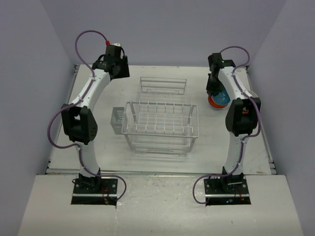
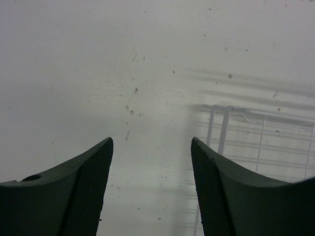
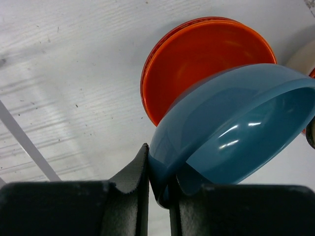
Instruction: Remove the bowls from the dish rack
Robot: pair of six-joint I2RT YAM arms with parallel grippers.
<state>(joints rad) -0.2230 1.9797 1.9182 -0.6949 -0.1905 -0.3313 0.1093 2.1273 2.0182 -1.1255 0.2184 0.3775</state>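
The white wire dish rack (image 1: 160, 125) stands mid-table and looks empty of bowls. My right gripper (image 3: 165, 184) is shut on the rim of the blue bowl (image 3: 236, 125), holding it tilted just above an orange bowl (image 3: 197, 51) at the far right of the table. In the top view the blue bowl (image 1: 221, 94) and orange bowl (image 1: 215, 103) show under the right wrist. A cream bowl edge (image 3: 304, 56) shows at the right. My left gripper (image 2: 151, 162) is open and empty over bare table at the far left, its fingers (image 2: 83, 191) apart. Other bowls are hidden.
A smaller white wire rack (image 1: 163, 85) stands behind the dish rack; its corner shows in the left wrist view (image 2: 256, 142). A small cutlery cup (image 1: 117, 120) hangs on the dish rack's left side. Purple walls close in the table.
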